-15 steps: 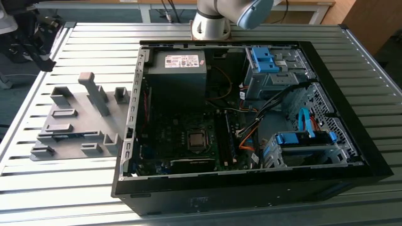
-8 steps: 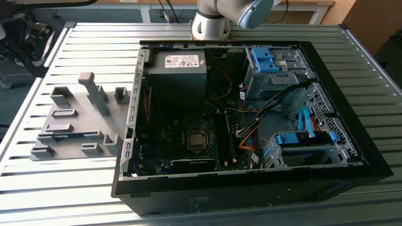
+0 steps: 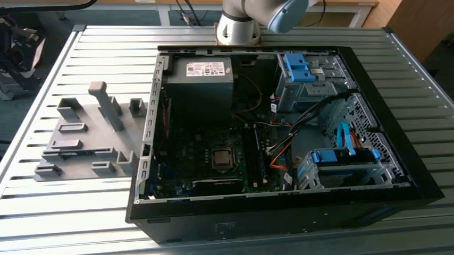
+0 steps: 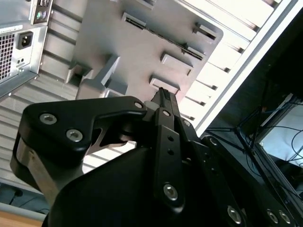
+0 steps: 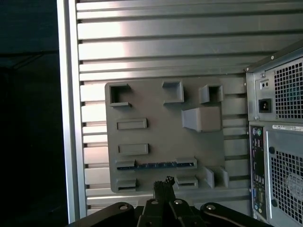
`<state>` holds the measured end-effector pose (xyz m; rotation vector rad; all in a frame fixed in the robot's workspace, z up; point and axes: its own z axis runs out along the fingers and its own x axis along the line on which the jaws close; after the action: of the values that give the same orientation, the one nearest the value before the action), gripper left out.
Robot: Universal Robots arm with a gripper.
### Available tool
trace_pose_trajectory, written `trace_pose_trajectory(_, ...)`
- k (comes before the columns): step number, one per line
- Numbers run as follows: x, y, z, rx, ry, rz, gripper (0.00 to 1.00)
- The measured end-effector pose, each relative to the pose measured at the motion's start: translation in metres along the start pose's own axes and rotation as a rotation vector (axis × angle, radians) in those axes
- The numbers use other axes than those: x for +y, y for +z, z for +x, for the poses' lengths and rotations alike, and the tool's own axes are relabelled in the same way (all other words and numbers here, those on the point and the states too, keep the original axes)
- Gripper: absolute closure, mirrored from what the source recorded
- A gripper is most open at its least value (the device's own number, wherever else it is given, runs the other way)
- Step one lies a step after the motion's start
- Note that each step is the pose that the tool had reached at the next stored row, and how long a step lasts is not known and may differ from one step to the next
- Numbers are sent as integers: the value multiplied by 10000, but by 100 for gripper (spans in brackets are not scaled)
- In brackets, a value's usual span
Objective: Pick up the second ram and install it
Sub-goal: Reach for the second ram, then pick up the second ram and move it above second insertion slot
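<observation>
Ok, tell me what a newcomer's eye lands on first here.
The open computer case dominates the slatted table in the exterior view. At the exterior view's left lies the grey fixture tray; in the first wrist view the gripper hangs over it, where the second ram lies.

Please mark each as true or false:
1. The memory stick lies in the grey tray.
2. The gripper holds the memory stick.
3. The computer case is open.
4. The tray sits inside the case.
1. True: in the first wrist view the memory stick rests in the grey tray.
2. False: the gripper is empty, jaws shut; the stick is in the tray.
3. True: the computer case shows its inside.
4. False: the tray lies on the slatted table, beside the case, on the exterior view's left.
</observation>
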<state>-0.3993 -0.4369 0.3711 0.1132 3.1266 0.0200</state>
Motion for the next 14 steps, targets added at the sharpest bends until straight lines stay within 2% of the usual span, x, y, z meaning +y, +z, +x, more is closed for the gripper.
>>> trace_pose_trajectory(3, 0, 0, 4, 0, 1, 1, 89)
trace_pose_trajectory(7, -5, 0, 73, 0, 2, 1, 89)
trace_pose_trajectory(14, -6, 0, 82, 0, 2, 0, 89)
